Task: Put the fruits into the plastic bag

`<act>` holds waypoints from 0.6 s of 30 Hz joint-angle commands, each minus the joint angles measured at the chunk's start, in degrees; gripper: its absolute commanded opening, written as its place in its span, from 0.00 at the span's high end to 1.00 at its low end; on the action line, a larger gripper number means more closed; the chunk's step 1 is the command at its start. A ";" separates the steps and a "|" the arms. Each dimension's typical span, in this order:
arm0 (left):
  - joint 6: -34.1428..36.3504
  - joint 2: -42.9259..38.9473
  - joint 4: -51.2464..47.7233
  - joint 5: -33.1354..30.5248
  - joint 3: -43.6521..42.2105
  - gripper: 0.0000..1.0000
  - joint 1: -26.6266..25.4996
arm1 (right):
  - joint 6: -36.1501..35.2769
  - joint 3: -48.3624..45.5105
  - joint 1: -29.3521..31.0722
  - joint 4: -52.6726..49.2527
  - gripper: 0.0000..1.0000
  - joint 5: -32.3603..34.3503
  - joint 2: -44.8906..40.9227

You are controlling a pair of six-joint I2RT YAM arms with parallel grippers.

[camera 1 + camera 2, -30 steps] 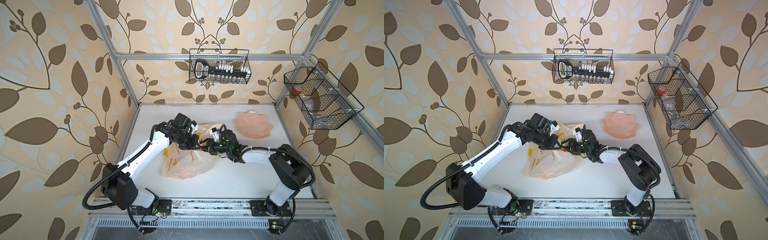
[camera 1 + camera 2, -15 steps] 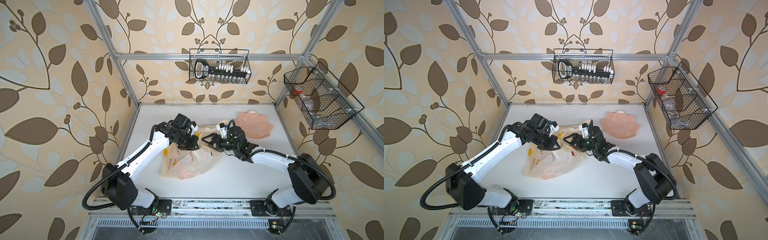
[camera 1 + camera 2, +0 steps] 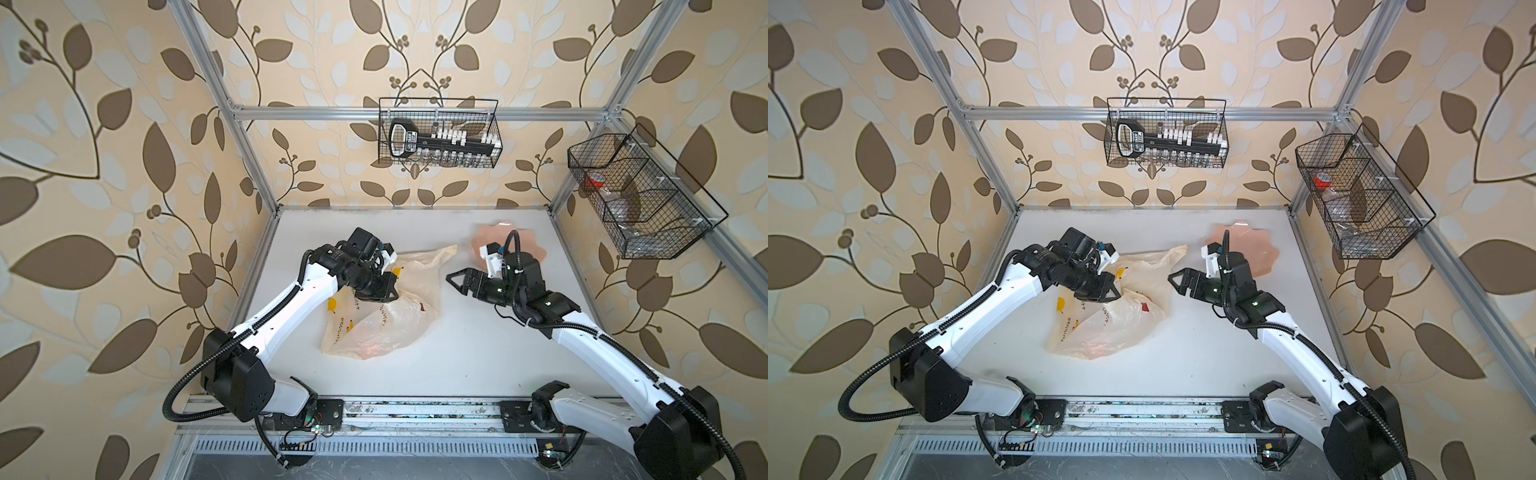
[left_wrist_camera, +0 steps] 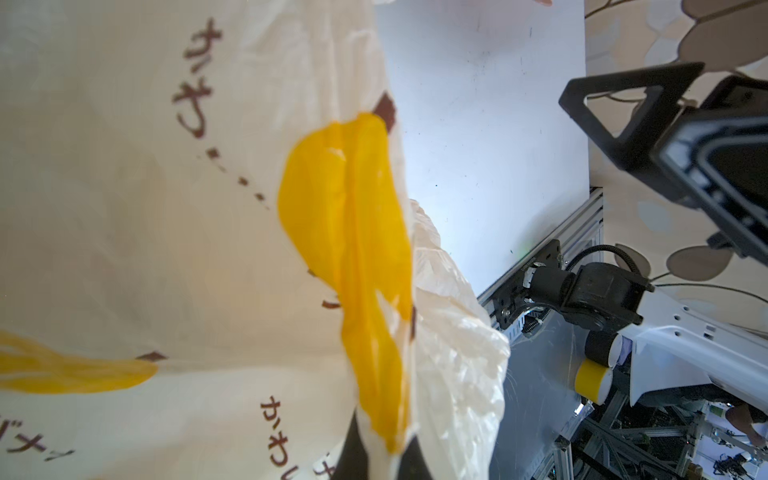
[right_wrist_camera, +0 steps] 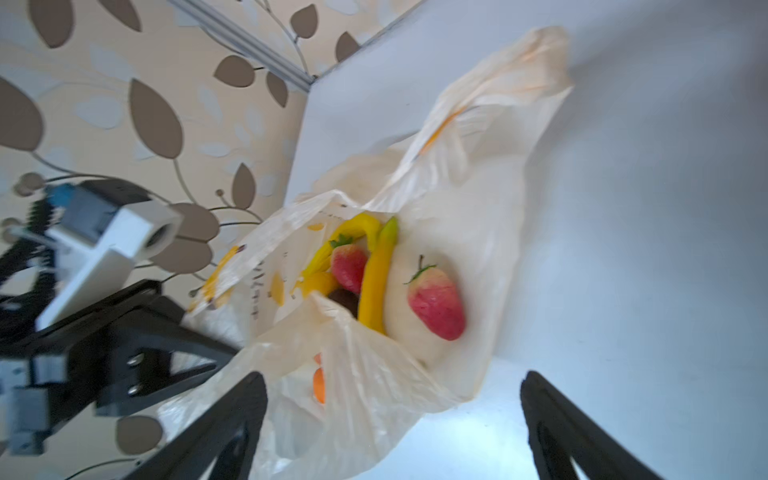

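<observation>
**Plastic bag** (image 3: pixel 386 320): thin cream film with yellow banana prints and dark lettering. It lies crumpled on the white table (image 3: pixel 457 361), left of the middle in both top views. One handle trails toward the back wall. The mouth faces the right arm and gapes wide in the right wrist view, where the bag (image 5: pixel 478 195) fills the centre.

**Fruits** (image 5: pixel 374 270): all that can be seen lie inside the bag, just within the mouth.
- One strawberry (image 5: pixel 436 303) lies nearest the opening.
- A second strawberry (image 5: pixel 349 266) lies deeper in.
- A yellow banana (image 5: pixel 376 291) lies between the two strawberries.
- More yellow curves behind the second strawberry.
- A dark piece (image 5: pixel 345 300) lies under the banana.
- An orange piece (image 5: pixel 319 384) shows through the film.

**Left gripper** (image 3: pixel 388 291): jaws pinched tight on the upper rim of the bag's mouth, holding that rim raised above the table. In the left wrist view the film (image 4: pixel 166 208) covers most of the picture and passes between the dark fingertips.

**Right gripper** (image 3: pixel 455 282): jaws spread as wide as they go, with nothing between them. It hovers just beside the bag's mouth, tips toward it, and in the top views is not touching it. Its two dark fingers (image 5: pixel 232 428) frame the mouth in the right wrist view.

**Plate** (image 3: pixel 534 249): pale pink with a wavy edge, on the table at the back right, partly hidden behind the right wrist.

**Wire baskets**: one on the back wall (image 3: pixel 440 133) and one on the right wall (image 3: pixel 640 208).
</observation>
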 commanded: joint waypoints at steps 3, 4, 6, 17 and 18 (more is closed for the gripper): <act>2.43 -3.26 1.06 5.00 1.17 1.00 -1.18 | -25.72 8.92 -0.50 -16.37 0.03 8.96 6.07; 2.56 -3.26 1.14 5.61 1.17 1.00 -1.54 | -28.15 10.15 -0.49 -16.77 0.03 10.48 7.36; 2.75 -3.06 1.14 6.01 1.45 1.00 -2.35 | -31.90 10.83 -1.09 -14.87 0.02 11.84 8.67; 3.13 -4.05 -0.17 4.17 1.22 1.00 -4.29 | -47.41 17.53 -6.34 -7.93 0.04 0.19 22.17; 3.14 -4.19 -0.41 4.00 1.24 1.00 -4.27 | -48.37 17.90 -6.32 -7.72 0.04 -0.94 22.73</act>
